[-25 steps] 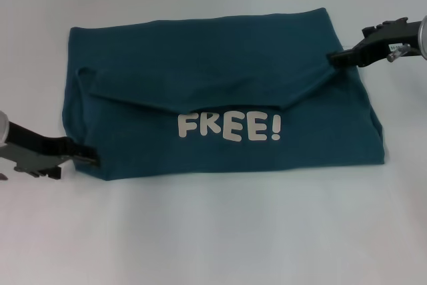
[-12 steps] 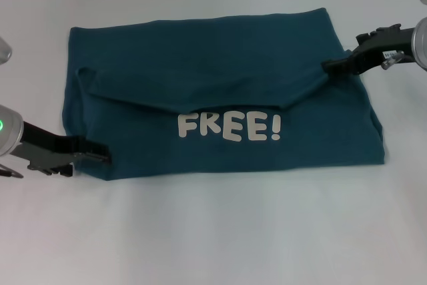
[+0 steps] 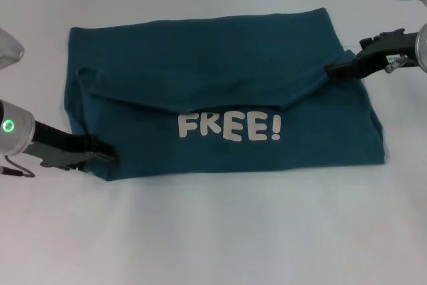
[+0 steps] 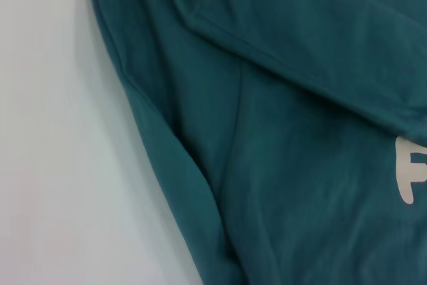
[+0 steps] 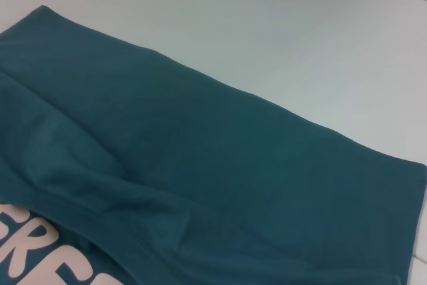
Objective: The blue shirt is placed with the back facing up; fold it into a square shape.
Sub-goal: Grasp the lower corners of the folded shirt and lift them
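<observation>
White table (image 3: 213, 231) spreads under the blue shirt (image 3: 220, 65), which lies folded in the middle with white letters (image 3: 229, 127) saying FREE! on its near part. My left gripper (image 3: 110, 157) touches the shirt's near left corner and my right gripper (image 3: 330, 69) touches its right edge; I cannot tell if either one is pinching the cloth.

My left pincer (image 3: 110, 156) meets the near left corner of the blue shirt (image 3: 220, 65); whether its fingers part or close cannot be told there. My right pincer (image 3: 331, 69) ends at the shirt's right edge, its tips too small to read. Both arms are cut by the head view's edges. The folded flap hides the cloth beneath it. In each wrist view the white lettering (image 4: 410, 178) is cut off by the frame, and my own fingers lie out of sight.
</observation>
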Controlling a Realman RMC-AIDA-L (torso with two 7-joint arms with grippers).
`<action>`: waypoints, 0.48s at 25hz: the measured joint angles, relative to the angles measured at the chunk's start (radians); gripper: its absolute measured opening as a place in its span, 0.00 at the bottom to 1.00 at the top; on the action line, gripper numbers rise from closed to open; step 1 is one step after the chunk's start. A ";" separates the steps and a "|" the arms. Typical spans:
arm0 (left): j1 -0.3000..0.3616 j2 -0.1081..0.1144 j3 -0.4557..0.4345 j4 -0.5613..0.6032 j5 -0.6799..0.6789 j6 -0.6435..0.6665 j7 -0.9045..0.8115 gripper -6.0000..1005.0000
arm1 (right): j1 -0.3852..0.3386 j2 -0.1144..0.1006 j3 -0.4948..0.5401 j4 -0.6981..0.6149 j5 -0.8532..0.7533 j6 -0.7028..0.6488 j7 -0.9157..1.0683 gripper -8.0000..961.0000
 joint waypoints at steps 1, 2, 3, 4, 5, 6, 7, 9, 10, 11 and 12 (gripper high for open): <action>0.000 0.000 0.005 0.001 0.000 -0.001 0.003 0.81 | 0.000 0.000 -0.001 0.000 0.000 0.000 0.000 0.96; -0.001 0.000 0.011 0.001 0.002 -0.001 0.006 0.81 | 0.000 0.001 -0.003 0.000 0.000 0.001 0.000 0.96; -0.002 0.000 0.021 0.002 0.005 -0.001 0.006 0.77 | -0.001 0.001 -0.005 0.000 0.000 0.001 0.000 0.96; -0.003 0.000 0.032 0.002 0.007 -0.001 0.004 0.72 | -0.001 0.001 -0.006 0.000 0.000 0.003 0.000 0.96; -0.003 -0.001 0.043 0.002 0.007 -0.002 0.002 0.68 | -0.002 0.001 -0.007 0.000 0.000 0.005 0.000 0.96; -0.003 -0.001 0.049 0.002 0.008 -0.003 -0.001 0.64 | -0.002 0.002 -0.007 0.000 0.000 0.006 0.000 0.96; -0.004 -0.002 0.056 0.002 0.009 -0.006 -0.002 0.59 | -0.002 0.002 -0.008 0.001 0.000 0.008 0.000 0.96; -0.008 -0.003 0.058 0.002 0.010 -0.011 -0.003 0.45 | -0.003 0.002 -0.011 0.004 0.001 0.010 0.000 0.96; -0.010 -0.003 0.060 0.002 0.010 -0.014 -0.003 0.38 | -0.003 0.002 -0.012 0.004 0.002 0.012 0.000 0.96; -0.011 -0.003 0.062 0.000 0.013 -0.020 -0.008 0.35 | -0.003 0.002 -0.012 0.004 0.002 0.013 0.000 0.96; -0.011 -0.003 0.064 -0.001 0.016 -0.026 -0.014 0.31 | -0.004 0.002 -0.013 0.004 0.002 0.013 0.000 0.96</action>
